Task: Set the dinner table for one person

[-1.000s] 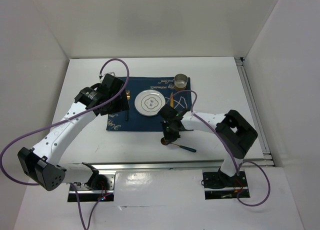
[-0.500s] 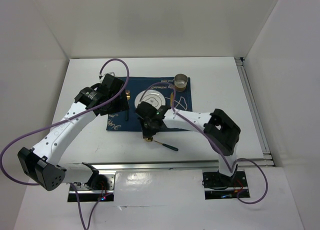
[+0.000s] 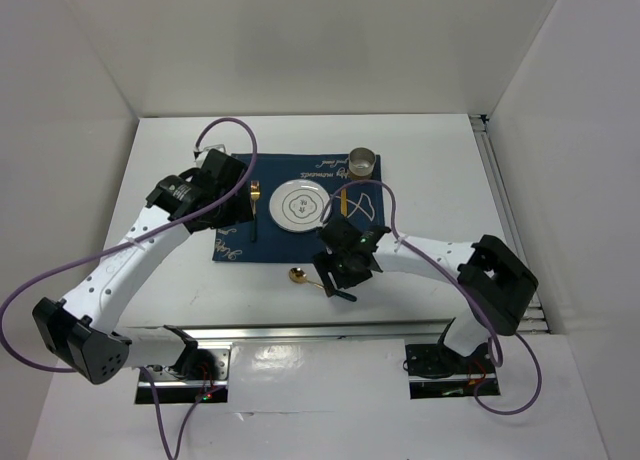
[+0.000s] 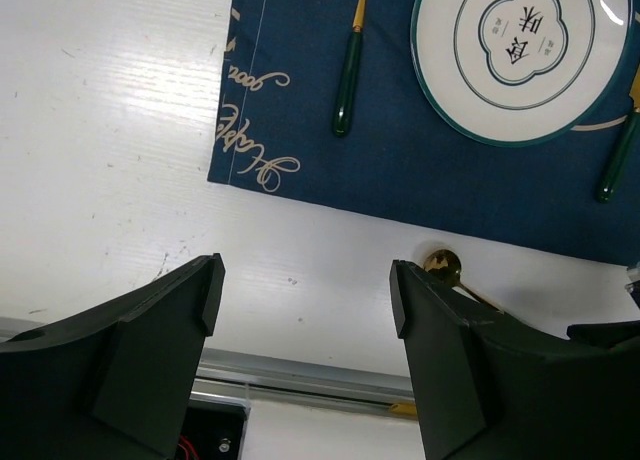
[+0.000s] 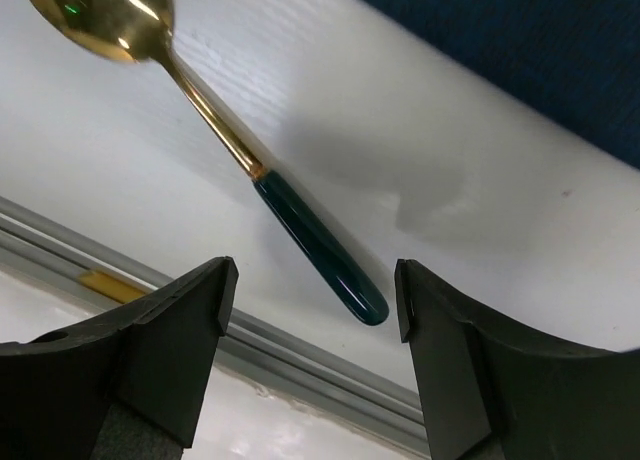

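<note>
Spoon [image 5: 300,235]: flat on the dinner table [image 5: 520,220], beside placemat [image 5: 530,50].
Right claw [image 5: 312,280]: spread wide above it.
Left claw [image 4: 305,275]: spread, empty.

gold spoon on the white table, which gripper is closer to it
Right. The right gripper hangs just above the spoon; the left gripper is farther, at the left edge of the placemat.

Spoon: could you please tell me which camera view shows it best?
The right wrist view: the spoon fills the frame, gold bowl and green handle lying on the table. The top view shows it small, near the placemat, by the right end effector. The left wrist view catches only its bowl and part of the gold shaft.
</note>
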Robot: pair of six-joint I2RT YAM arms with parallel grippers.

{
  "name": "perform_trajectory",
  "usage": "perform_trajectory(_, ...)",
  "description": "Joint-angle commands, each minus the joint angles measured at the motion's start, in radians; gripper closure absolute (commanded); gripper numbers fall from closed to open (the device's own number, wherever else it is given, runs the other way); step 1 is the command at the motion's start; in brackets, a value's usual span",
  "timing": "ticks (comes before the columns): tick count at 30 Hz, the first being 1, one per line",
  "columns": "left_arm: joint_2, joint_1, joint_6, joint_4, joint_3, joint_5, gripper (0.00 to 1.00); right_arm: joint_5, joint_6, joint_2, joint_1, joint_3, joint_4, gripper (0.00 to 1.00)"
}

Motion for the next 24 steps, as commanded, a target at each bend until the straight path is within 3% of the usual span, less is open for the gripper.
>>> perform_trajectory(1,-0.007,-0.004,0.006,-0.023,0.035,-0.026,0.15,-0.038,-0.037,-0.038,0.005,-0.025,0.019,0.23)
perform_trajectory(5,-0.007,-0.004,0.006,-0.009,0.026,-0.017,0.15,-0.026,-0.037,0.0,0.017,-0.025,0.028,0.25)
perform_trajectory(15,0.022,-0.004,0.006,-0.009,0.045,0.002,0.15,-0.05,-0.109,0.083,0.064,-0.047,0.08,0.41)
perform_trajectory(18,0.035,-0.004,0.006,-0.009,0.066,0.002,0.15,-0.052,-0.122,0.113,0.106,-0.021,0.079,0.55)
perform_trajectory(19,0.035,-0.004,0.006,-0.009,0.066,0.002,0.15,-0.052,-0.142,0.114,0.119,-0.01,0.059,0.64)
perform_trajectory(23,0.044,-0.004,0.006,0.0,0.075,0.011,0.15,-0.063,-0.162,0.094,0.183,0.051,-0.027,0.86)
perform_trajectory(24,0.044,-0.004,0.006,0.0,0.087,0.011,0.15,-0.038,-0.162,0.083,0.195,0.065,-0.051,0.99)
